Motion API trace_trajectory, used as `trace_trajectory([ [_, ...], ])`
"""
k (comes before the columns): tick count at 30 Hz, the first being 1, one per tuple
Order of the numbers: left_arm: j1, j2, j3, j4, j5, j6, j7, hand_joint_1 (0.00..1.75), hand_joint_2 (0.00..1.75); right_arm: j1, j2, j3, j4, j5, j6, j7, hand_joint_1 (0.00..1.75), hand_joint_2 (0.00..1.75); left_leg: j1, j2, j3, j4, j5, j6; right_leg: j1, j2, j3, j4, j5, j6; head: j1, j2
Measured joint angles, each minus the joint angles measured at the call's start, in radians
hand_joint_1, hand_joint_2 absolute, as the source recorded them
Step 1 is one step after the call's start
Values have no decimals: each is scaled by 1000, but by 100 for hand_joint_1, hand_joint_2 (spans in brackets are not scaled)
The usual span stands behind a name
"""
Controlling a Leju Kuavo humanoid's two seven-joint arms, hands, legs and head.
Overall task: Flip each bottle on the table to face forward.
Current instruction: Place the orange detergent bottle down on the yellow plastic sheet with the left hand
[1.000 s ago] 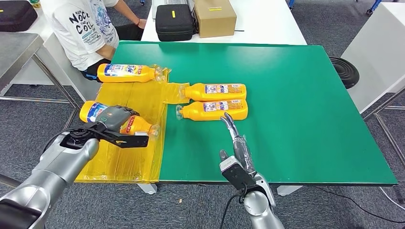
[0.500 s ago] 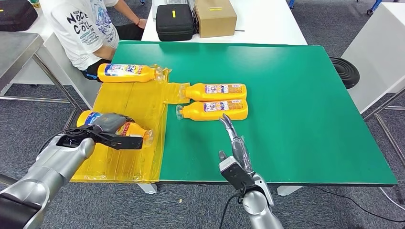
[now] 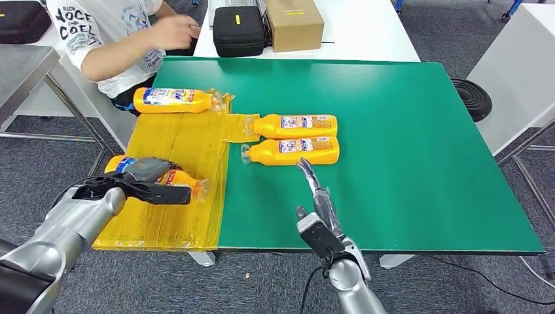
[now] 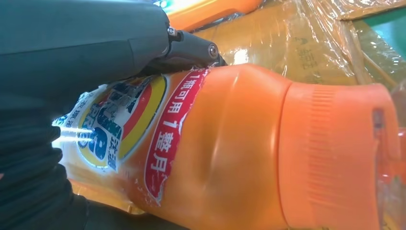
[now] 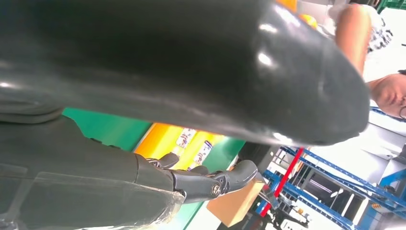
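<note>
Risk of slip: glossy moulded orange bottle [image 3: 171,177] clasped by left hand [image 3: 149,176] over crinkled yellow plastic sheet [image 3: 177,134] at table's [image 3: 406,131] left edge; smooth, rounded shoulder and slick film give poor purchase, so possible roll or drop off edge. Ribbed orange cap [image 4: 330,153], torn paper label. Right hand [image 3: 319,199] empty, fingers extended, held high above table, clear of two paired bottles [image 3: 292,151]. Fourth bottle [image 3: 173,100] at sheet's far end
</note>
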Motion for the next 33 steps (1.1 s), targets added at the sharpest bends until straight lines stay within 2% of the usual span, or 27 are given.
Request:
trace_trajectory([
  [6, 0, 0, -1, 13, 1, 2, -3, 65, 175, -10, 0, 5, 23, 0, 0, -3, 0, 0, 0, 0, 0, 0, 0, 0, 0, 0, 0, 0, 0, 0, 0, 0],
  [10, 0, 0, -2, 17, 2, 3, -3, 3, 175, -11, 0, 6, 31, 0, 0, -5, 0, 0, 0, 0, 1, 0, 0, 0, 0, 0, 0, 0, 0, 0, 0, 0],
  [28, 2, 0, -2, 33, 23, 0, -16, 0, 175, -34, 0, 6, 63, -16, -8, -10, 0, 0, 0, 0, 1, 0, 0, 0, 0, 0, 1, 0, 0, 0, 0, 0],
  [32, 2, 0, -2, 34, 29, -1, -11, 0, 0, -34, 0, 6, 63, -17, -9, -10, 0, 0, 0, 0, 1, 0, 0, 0, 0, 0, 1, 0, 0, 0, 0, 0],
  [33, 2, 0, -2, 34, 30, -1, -9, 0, 0, -34, 0, 6, 64, -17, -9, -10, 0, 0, 0, 0, 1, 0, 0, 0, 0, 0, 1, 0, 0, 0, 0, 0],
])
